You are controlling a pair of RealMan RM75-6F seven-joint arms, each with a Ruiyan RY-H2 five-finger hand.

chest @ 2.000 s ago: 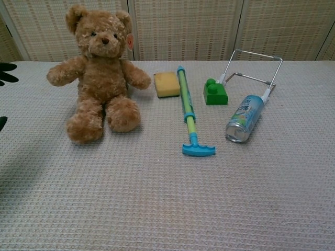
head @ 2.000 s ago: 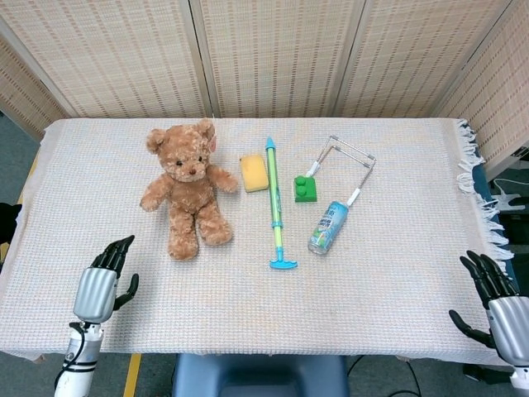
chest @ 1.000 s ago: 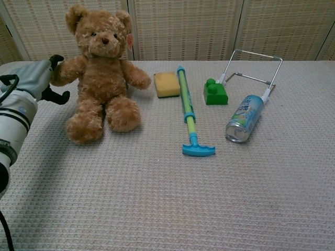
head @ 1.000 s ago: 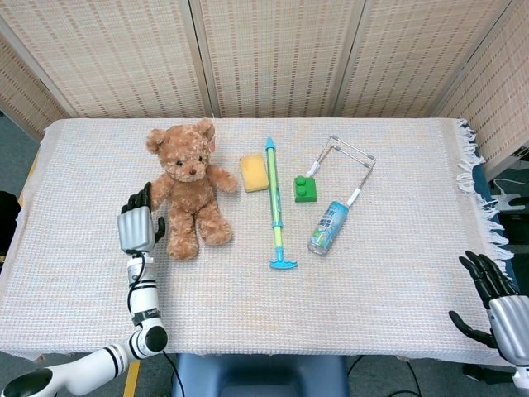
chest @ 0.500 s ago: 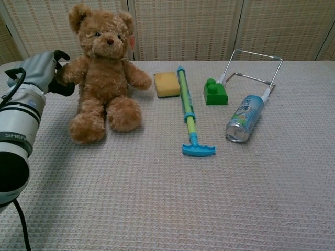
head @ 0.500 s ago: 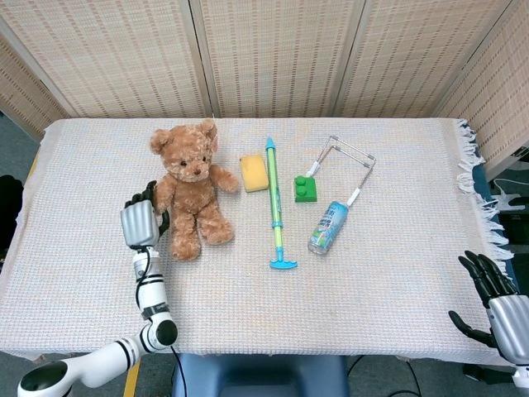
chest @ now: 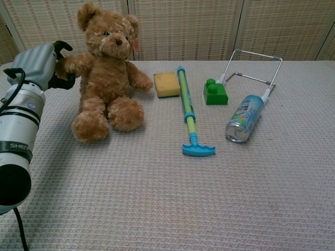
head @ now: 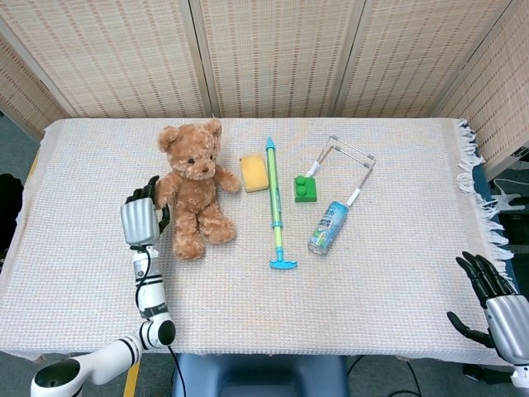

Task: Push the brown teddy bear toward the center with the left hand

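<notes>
The brown teddy bear (head: 193, 188) (chest: 107, 82) sits on the left half of the table, leaning a little toward the centre. My left hand (head: 141, 219) (chest: 39, 65) is at the bear's outer side, its dark fingertips touching the bear's near arm, fingers apart and holding nothing. My right hand (head: 494, 302) hangs open off the table's near right corner, seen only in the head view.
Right of the bear lie a yellow sponge (head: 254, 173), a long green-and-blue toy pump (head: 275, 205), a green block (head: 306, 189), a blue can (head: 328, 227) and a wire frame (head: 347, 160). The cloth-covered table (head: 372, 273) ends at a fringed right edge.
My left hand rose from the near left edge to the bear's side and pressed it. The bear has shifted and tipped to the right, toward the sponge. The right hand stayed put.
</notes>
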